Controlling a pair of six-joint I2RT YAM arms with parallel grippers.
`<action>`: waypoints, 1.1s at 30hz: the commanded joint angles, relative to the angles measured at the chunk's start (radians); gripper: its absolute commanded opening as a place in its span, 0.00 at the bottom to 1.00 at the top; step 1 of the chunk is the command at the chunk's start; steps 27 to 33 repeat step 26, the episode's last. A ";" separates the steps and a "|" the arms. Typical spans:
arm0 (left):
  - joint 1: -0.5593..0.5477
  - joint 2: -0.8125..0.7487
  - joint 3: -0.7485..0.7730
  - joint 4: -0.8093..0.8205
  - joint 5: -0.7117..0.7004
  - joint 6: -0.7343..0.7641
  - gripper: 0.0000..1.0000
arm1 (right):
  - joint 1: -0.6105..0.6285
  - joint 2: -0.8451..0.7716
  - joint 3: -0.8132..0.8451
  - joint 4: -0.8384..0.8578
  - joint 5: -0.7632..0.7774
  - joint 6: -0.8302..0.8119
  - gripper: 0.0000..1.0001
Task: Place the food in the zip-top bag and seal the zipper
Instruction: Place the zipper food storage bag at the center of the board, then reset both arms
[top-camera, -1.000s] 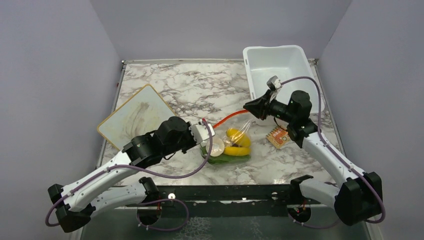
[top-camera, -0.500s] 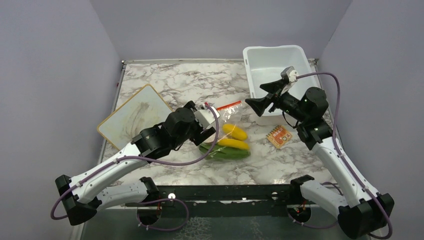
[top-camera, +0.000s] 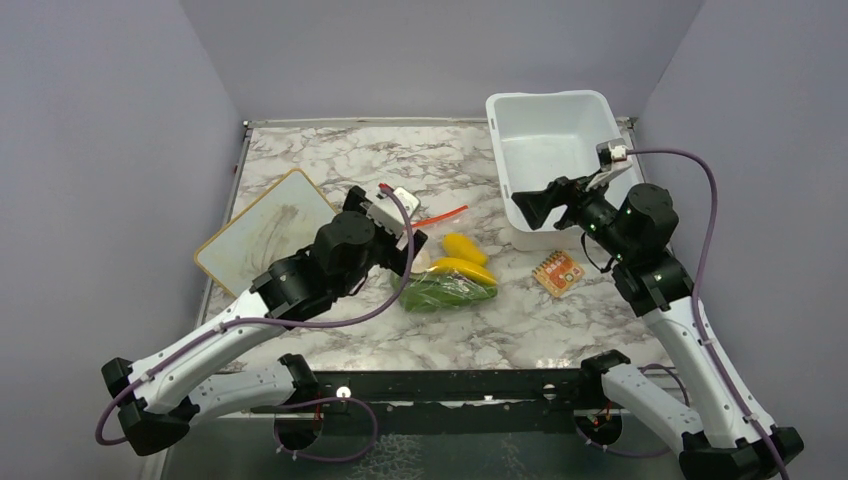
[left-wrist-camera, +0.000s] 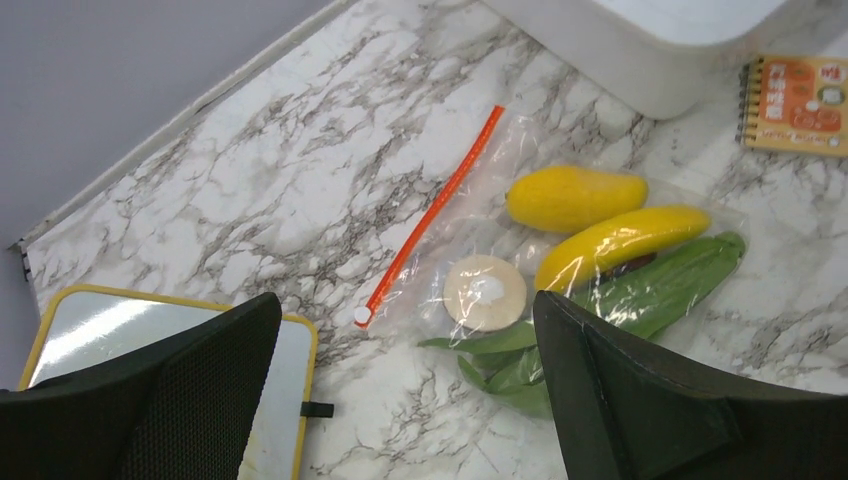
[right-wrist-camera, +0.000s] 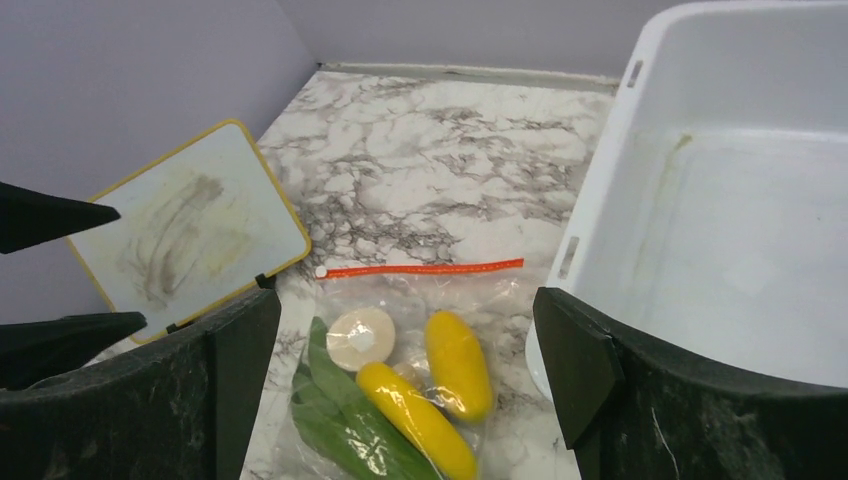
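Observation:
The zip-top bag lies flat on the marble. Inside it are the food items: a green leafy vegetable, a banana, a yellow oval fruit and a round beige piece. Its zipper runs straight along the far edge. My left gripper hovers open above the bag's left end. My right gripper is open too, up by the tub, holding nothing.
A white tub stands at the back right, close to the right gripper. A yellow-framed whiteboard lies left of the bag. A small orange notebook lies right of the bag.
Both grippers opened and let go of the zipper's ends, then drew up and apart. The bag dropped from hanging between them and now lies flat on the table.

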 joint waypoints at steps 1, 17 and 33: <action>0.003 -0.065 -0.005 0.134 -0.135 -0.142 0.99 | -0.004 -0.009 0.045 -0.129 0.122 0.048 1.00; 0.004 -0.176 -0.088 0.301 -0.180 -0.174 0.99 | -0.004 -0.080 0.071 -0.178 0.241 0.056 1.00; 0.003 -0.177 -0.102 0.301 -0.192 -0.195 0.99 | -0.004 -0.089 0.051 -0.171 0.232 0.070 1.00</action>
